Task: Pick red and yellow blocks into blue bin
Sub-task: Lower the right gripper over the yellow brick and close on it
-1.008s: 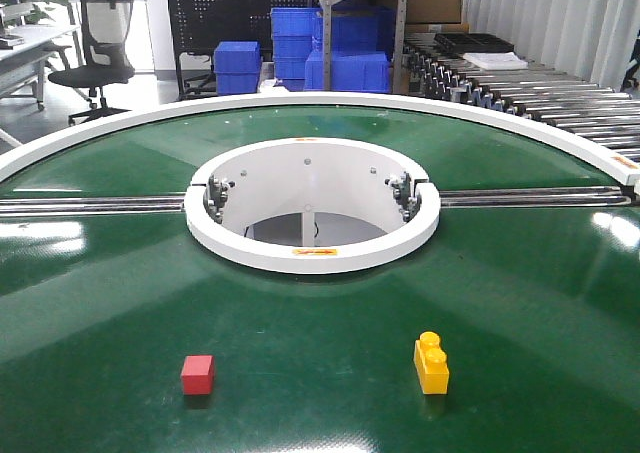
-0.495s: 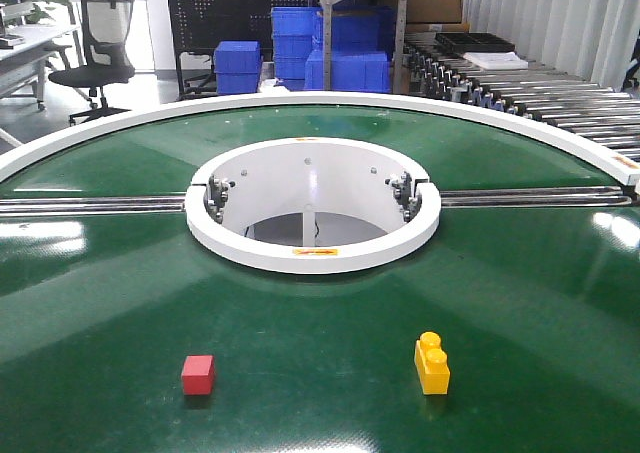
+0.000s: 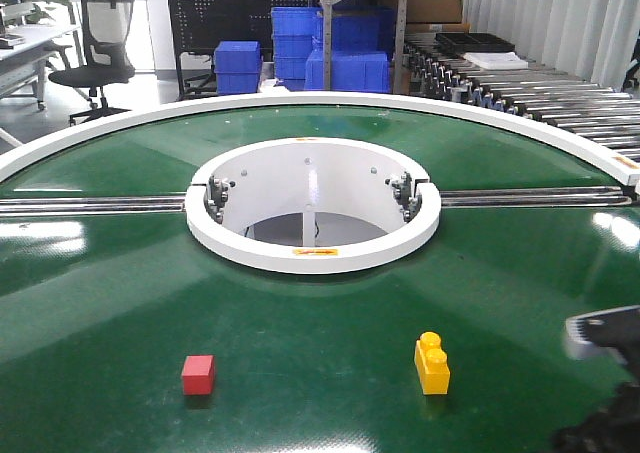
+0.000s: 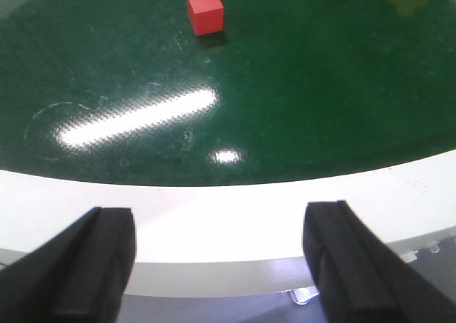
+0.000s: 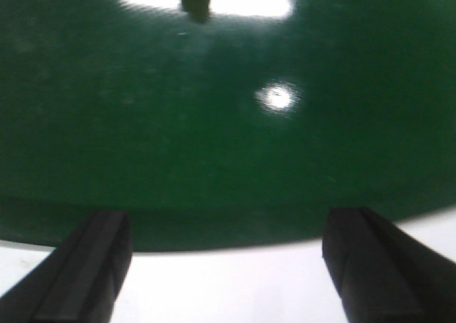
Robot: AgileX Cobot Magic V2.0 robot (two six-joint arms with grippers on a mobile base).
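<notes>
A blurred grey and black part of the right arm (image 3: 603,335) has come into the lower right corner of the front view. Both blocks lie where they were. The red cube (image 3: 198,373) sits on the green counter (image 3: 320,303) at front left. The yellow brick (image 3: 432,364) lies well apart to its right, studs up. The left pincer (image 4: 221,266) hangs over the counter's white rim (image 4: 214,216), fingers wide apart, holding nothing. The right pincer (image 5: 231,273) is likewise spread wide and empty.
</notes>
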